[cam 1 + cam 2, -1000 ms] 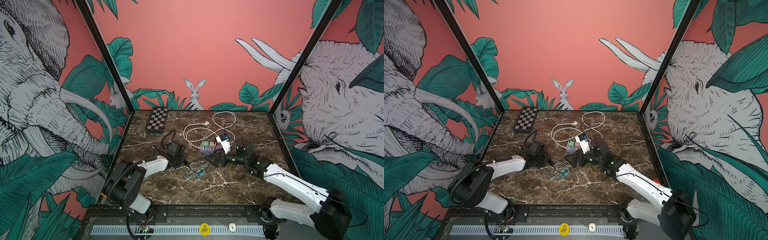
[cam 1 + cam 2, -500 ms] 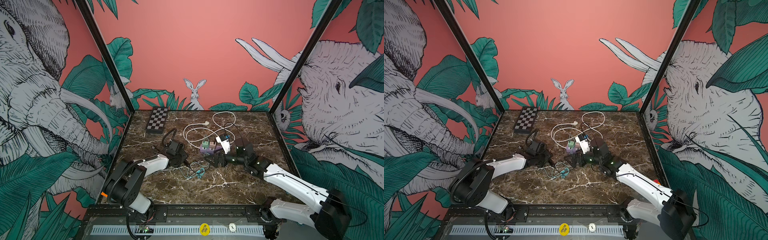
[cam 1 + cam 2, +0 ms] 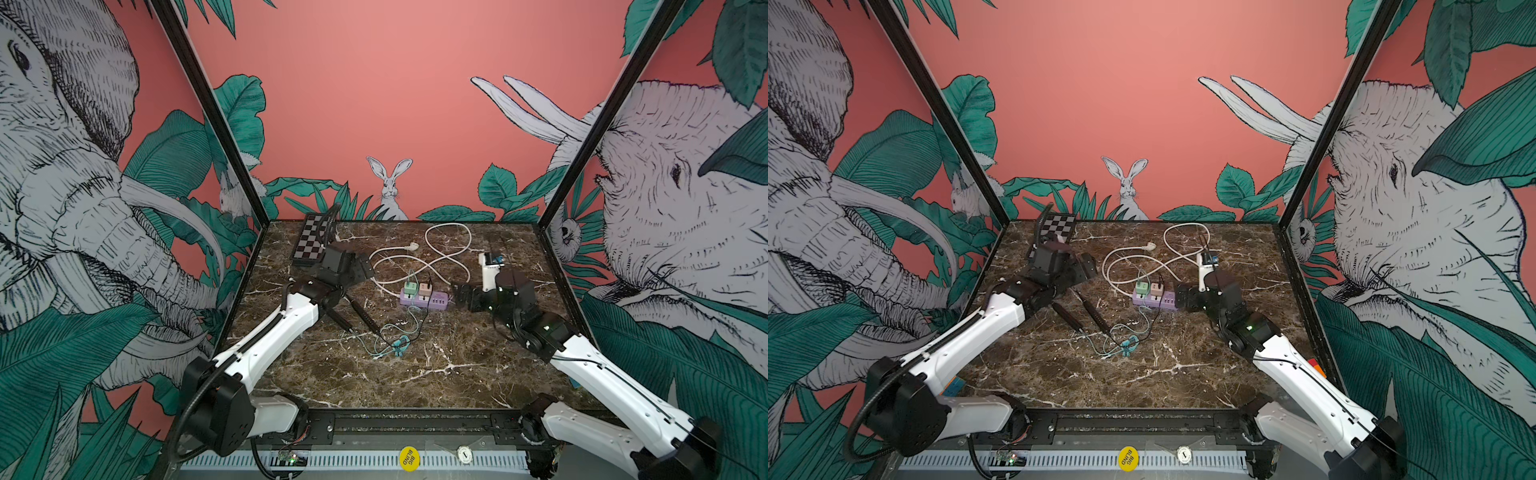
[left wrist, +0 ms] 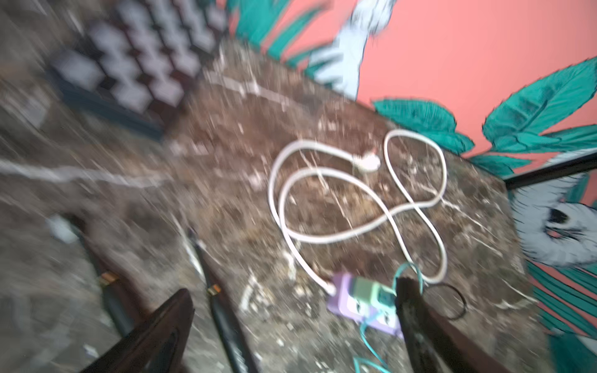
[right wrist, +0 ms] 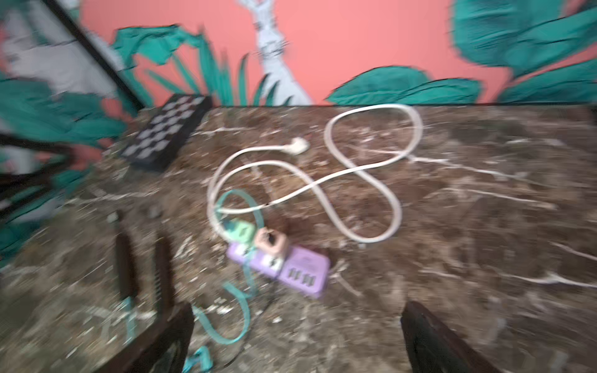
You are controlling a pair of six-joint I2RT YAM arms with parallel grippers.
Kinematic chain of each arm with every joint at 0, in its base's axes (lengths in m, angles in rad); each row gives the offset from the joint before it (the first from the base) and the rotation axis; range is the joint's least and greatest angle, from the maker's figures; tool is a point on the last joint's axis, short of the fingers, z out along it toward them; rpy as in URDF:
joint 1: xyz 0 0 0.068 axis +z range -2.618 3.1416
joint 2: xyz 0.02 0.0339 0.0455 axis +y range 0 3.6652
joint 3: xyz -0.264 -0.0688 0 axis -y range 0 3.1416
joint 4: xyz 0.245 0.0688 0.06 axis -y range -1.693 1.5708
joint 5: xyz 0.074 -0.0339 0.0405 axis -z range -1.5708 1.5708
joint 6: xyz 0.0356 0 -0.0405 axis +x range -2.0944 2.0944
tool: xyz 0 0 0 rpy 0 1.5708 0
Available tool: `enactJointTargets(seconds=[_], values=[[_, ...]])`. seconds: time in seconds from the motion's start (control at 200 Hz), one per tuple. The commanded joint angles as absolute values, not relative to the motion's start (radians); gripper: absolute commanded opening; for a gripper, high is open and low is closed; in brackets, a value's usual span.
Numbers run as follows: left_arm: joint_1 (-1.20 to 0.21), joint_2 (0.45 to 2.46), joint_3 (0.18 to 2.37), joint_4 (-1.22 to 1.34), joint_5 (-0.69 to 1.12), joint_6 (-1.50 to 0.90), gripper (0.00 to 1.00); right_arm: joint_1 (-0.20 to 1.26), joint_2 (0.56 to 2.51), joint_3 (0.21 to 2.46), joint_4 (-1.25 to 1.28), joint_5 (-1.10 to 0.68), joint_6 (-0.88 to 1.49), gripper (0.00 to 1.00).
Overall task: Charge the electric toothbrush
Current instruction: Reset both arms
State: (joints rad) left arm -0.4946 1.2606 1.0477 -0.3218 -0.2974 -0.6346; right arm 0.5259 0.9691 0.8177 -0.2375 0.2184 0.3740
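**Left gripper** (image 4: pixel 294 290): jaws spread wide, nothing gripped, raised clear of the marble table (image 3: pixel 457 374).

**Right gripper** (image 5: pixel 298 310): jaws equally wide, likewise empty.

**Inner toothbrush** (image 4: pixel 226 323): slim dark handle, flat on the table. Inside the gap of the left jaws, close to one finger, apparently untouched.

**Outer toothbrush** (image 4: pixel 113 300): same make, lying nearly parallel. Outside that gap, beyond the same finger.

**Power strip** (image 5: pixel 300 274): lilac, flat on the table, just ahead of the right jaws and in line with their gap. Also beside the tip of the other left finger, in the left wrist view.
- Held in its sockets: green adapter (image 5: pixel 242 231) and pink adapter (image 5: pixel 269 242), side by side, at the end farther from the right jaws.

**White cable** (image 3: pixel 440 257): leaving the strip, looped in a figure eight beyond both pairs of jaws. Ending in a white plug (image 3: pixel 412 246), loose on the marble.

**Teal cable** (image 3: pixel 390 347):
- Tangled on the table between the two arms, on the near side of both jaws.
- One loop rising over the green adapter.
- One run reaching the butt of the outer toothbrush, probably seated there, though too blurred and too small to confirm.

**Chessboard** (image 3: pixel 307 245): folded, flat, well beyond the left jaws.
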Motion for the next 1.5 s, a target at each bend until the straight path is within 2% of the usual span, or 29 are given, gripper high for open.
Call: enactJointTargets(seconds=[0.0,0.12,0.17,0.24,0.315,0.365,0.415,0.525,0.64,0.775,0.84,0.9,0.965,0.995,1.095,1.135,1.205,1.495], values=[[-0.448,1.227,0.983,-0.408,-0.521,-0.327,0.99,0.404,0.951,0.740,-0.172,0.513,0.309,0.99],[-0.292,1.181,0.899,-0.428,-0.356,-0.368,0.99,0.286,0.981,0.555,0.195,0.745,0.133,0.99],[-0.260,1.149,0.842,-0.394,-0.387,-0.346,0.99,0.228,1.033,0.526,0.254,0.781,0.143,0.99],[-0.231,1.101,0.785,-0.355,-0.440,-0.297,0.99,0.181,1.097,0.494,0.294,0.742,0.137,0.99],[-0.226,1.064,0.667,-0.182,-0.535,-0.191,0.99,0.179,1.173,0.445,0.448,0.771,0.093,0.98],[-0.219,1.041,0.584,-0.065,-0.589,-0.166,0.99,0.174,1.197,0.411,0.537,0.736,0.074,0.99],[-0.204,1.032,0.523,0.030,-0.550,-0.124,0.99,0.168,1.244,0.399,0.619,0.715,0.033,0.99],[-0.163,1.083,0.467,0.177,-0.594,-0.126,0.99,0.138,1.363,0.429,0.638,0.640,-0.009,0.99],[-0.075,1.149,0.348,0.506,-0.501,-0.104,0.99,0.137,1.405,0.449,0.634,0.557,0.023,0.99],[-0.026,1.282,0.344,0.641,-0.410,-0.107,0.99,0.116,1.491,0.362,0.925,0.451,0.012,0.99],[-0.026,1.331,0.366,0.686,-0.354,-0.078,0.99,0.110,1.498,0.382,0.855,0.388,0.011,0.99],[-0.023,1.354,0.371,0.720,-0.296,-0.030,0.99,0.090,1.561,0.355,1.001,0.393,0.015,0.99],[-0.010,1.412,0.368,0.782,-0.293,-0.035,0.99,0.075,1.523,0.385,0.858,0.369,0.047,0.99],[-0.009,1.433,0.377,0.800,-0.292,-0.025,0.99,0.064,1.522,0.383,0.872,0.353,0.053,0.99],[-0.017,1.536,0.400,0.860,-0.089,0.060,0.99,0.060,1.531,0.376,0.894,0.347,0.050,0.99],[-0.027,1.560,0.398,0.914,-0.099,0.076,0.99,0.060,1.523,0.379,0.877,0.349,0.053,0.99],[-0.062,1.548,0.419,0.845,-0.156,0.094,0.99,0.060,1.534,0.375,0.903,0.347,0.050,0.99],[-0.058,1.545,0.408,0.864,-0.146,0.094,0.99,0.060,1.523,0.374,0.889,0.350,0.052,0.99]])
